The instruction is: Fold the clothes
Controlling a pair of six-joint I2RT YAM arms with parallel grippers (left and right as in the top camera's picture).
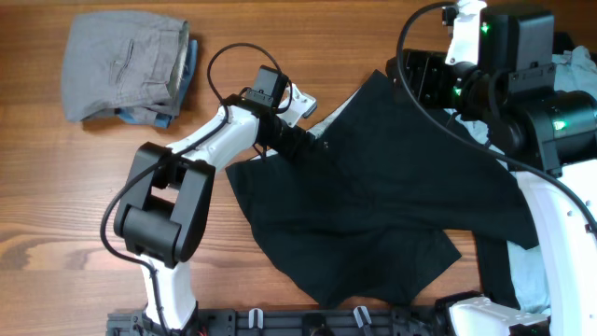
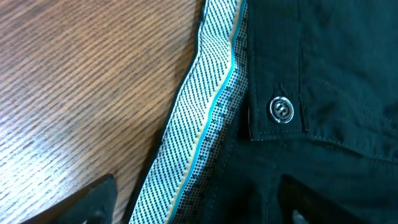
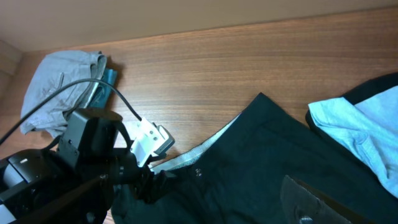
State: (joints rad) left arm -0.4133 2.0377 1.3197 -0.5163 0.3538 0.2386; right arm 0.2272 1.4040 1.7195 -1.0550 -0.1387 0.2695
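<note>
- Our left tool (image 2: 196, 202) stands wide open, straddling the dotted waistband (image 2: 193, 124) of the black garment (image 2: 336, 74) on the tabletop (image 2: 74, 74).
- Our right tool (image 3: 199, 199) hangs open and empty above that garment.

Plain black, the big garment (image 1: 373, 187). Its lining (image 2: 193, 124): white peppered with tiny black dots, 1 turquoise stripe running along it. Silver button (image 2: 281, 110) on the black. Over there, grey trousers (image 1: 121, 65); light-blue T-shirt (image 3: 367, 124) too; and the table (image 1: 56, 205), warm brown wood grain.
</note>
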